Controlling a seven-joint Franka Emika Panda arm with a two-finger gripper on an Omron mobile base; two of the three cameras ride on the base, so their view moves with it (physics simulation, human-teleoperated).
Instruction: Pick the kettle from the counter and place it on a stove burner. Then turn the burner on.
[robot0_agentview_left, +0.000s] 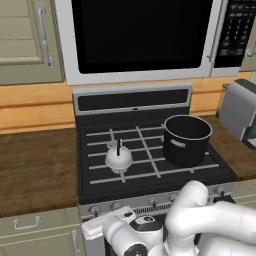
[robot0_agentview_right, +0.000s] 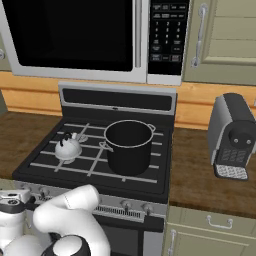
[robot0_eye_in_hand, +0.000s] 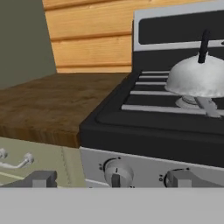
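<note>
You are looking at the kettle (robot0_agentview_left: 119, 158) sitting on the stovetop (robot0_agentview_left: 150, 177), resting on the pale grate bars over the front-left stove burner (robot0_eye_in_hand: 191, 102). Its thin black handle is standing up from the dome (in the hand view it is rising as a dark stalk near the top right). The big black pot (robot0_agentview_left: 186, 140) is sitting on the right side of the stovetop, apart from the kettle, with grate bars showing between them.

The brown worktop (robot0_agentview_left: 35, 167) is lying to the left of the stove, and another stretch of it is carrying a grey coffee machine (robot0_agentview_right: 232, 136) on the right. A microwave (robot0_agentview_left: 140, 35) is hanging above the range.

Your arm is folding low in front of the stove, its white links crossing the bottom of both base views. The hand camera is facing the stove's front panel, where a round knob (robot0_eye_in_hand: 116, 173) is sitting just below the burner with the kettle, and a second knob (robot0_eye_in_hand: 179, 177) is beside it. The jaws are standing spread wide, gripping nothing.
</note>
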